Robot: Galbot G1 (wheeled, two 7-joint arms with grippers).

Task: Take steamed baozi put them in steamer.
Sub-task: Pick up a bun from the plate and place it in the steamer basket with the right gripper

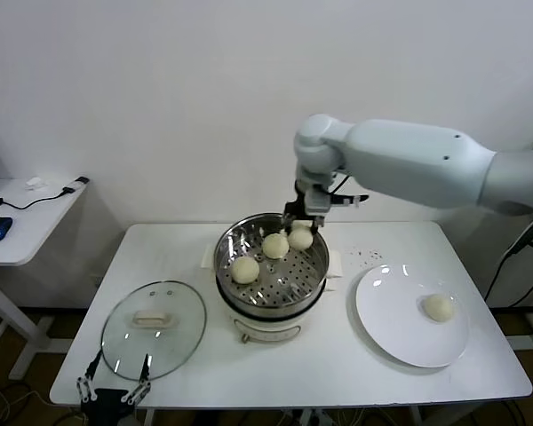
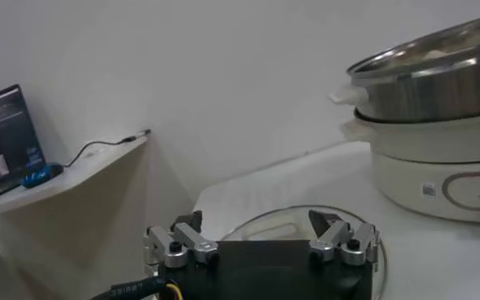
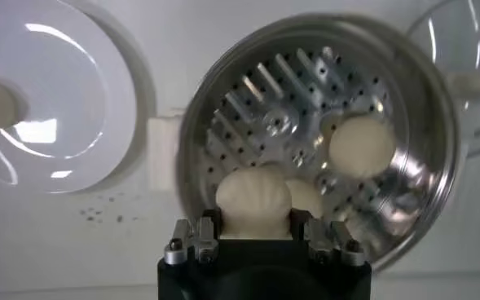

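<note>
We have the right pincer (image 1: 300,232) over the far side of the steamer (image 1: 313,286), closed snugly on a baozi (image 3: 253,204). In the right wrist view the bun sits squeezed between the two fingers (image 3: 204,231), bulging a little above them. It hangs above the perforated floor, not yet resting on it as far as we can judge.

Two more buns (image 1: 244,269) (image 1: 275,245) already lie in the basket, one near the middle and one toward the robot's left. A last bun (image 1: 439,307) waits on the white plate (image 1: 382,333), on the counter (image 1: 338,364) to the right of the cooker.

Left pincer (image 2: 261,236) parked low at the counter's near left edge, fingers spread wide and holding nothing, just beside the glass lid (image 1: 153,330).

Step in hand, as we read it: setting down the third bun. To do it well we would lower until the dough meets the floor, keeping clear of the neighbouring bun close beside it, then spread the fingers slowly. Soft dough may cling to a pad; lift straight up and watch that the bun stays put. Mind the steel rim on the way out.
</note>
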